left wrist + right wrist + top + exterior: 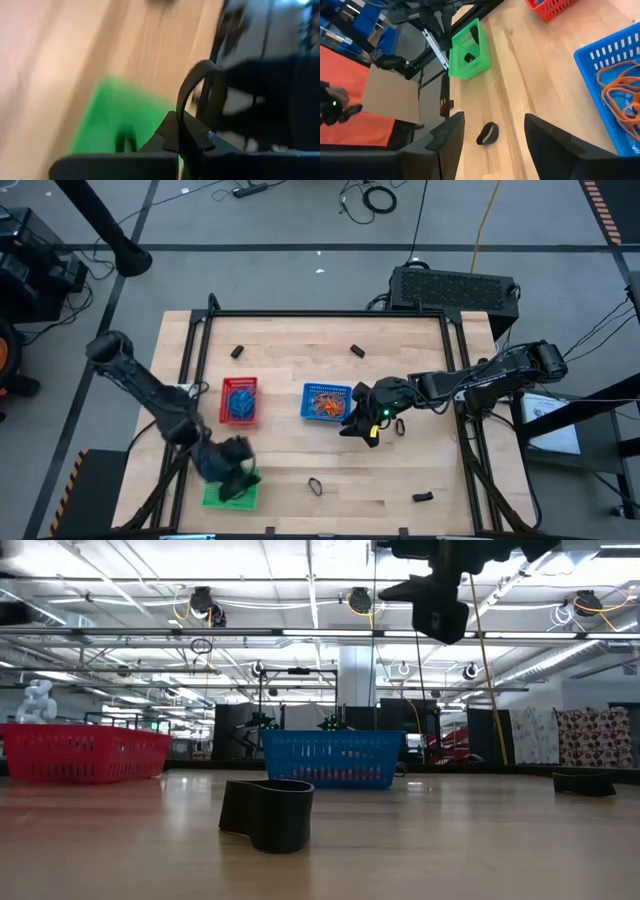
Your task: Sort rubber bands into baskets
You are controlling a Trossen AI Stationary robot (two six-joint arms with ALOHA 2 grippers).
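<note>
Three baskets [239,401], five loose black rubber bands [316,486], left fingers [186,142] pinching one, right fingers [545,135] half open.

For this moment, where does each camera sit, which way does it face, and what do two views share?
High view: overhead, facing straight down; both arms, left gripper over the green mesh basket.
Low view: table height, looking level across; right gripper overhead.
Left wrist view: on the left arm, facing the green basket; shut fingers pinch a black rubber band.
Right wrist view: on the right arm, facing down; open fingers.
Shared: the blue mesh basket shows in right wrist, high and low views.
</note>
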